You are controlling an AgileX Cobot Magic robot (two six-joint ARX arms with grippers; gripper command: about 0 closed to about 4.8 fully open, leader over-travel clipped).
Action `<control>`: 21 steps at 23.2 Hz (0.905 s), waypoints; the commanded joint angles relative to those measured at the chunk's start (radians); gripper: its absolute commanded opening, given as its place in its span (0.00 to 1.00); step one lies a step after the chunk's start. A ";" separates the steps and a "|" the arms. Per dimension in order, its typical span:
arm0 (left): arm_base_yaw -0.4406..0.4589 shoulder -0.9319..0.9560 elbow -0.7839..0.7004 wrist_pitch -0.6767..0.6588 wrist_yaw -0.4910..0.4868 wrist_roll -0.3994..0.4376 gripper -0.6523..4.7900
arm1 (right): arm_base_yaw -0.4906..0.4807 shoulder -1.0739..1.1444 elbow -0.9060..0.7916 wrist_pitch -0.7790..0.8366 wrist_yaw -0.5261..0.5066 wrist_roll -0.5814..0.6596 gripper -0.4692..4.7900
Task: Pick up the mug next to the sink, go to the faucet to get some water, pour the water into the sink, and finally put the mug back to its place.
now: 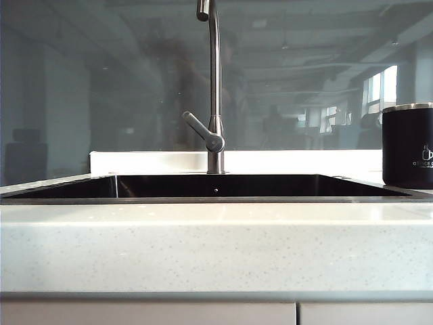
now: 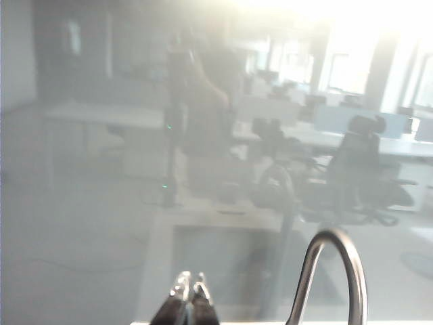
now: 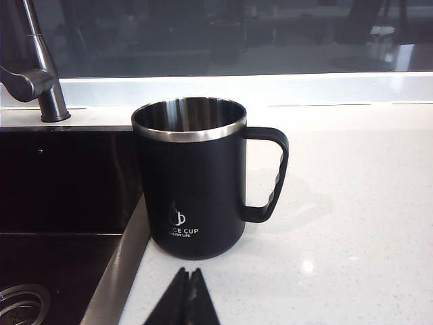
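Mug stands upright on the table just beside the sink's edge, at 3 o'clock of the faucet in the exterior view, handle turned away from the basin. Right hand sits near it, fingers pressed together, empty. Left hand, also closed and empty, is raised beside the faucet's arch, facing glass.
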 commanded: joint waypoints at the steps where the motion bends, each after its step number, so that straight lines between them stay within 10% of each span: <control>1: 0.001 -0.158 -0.194 -0.006 -0.016 0.051 0.11 | 0.000 -0.002 -0.003 0.012 0.002 -0.001 0.08; 21: 0.001 -0.961 -1.612 0.603 -0.047 0.058 0.11 | -0.001 -0.002 -0.003 0.012 0.002 -0.001 0.08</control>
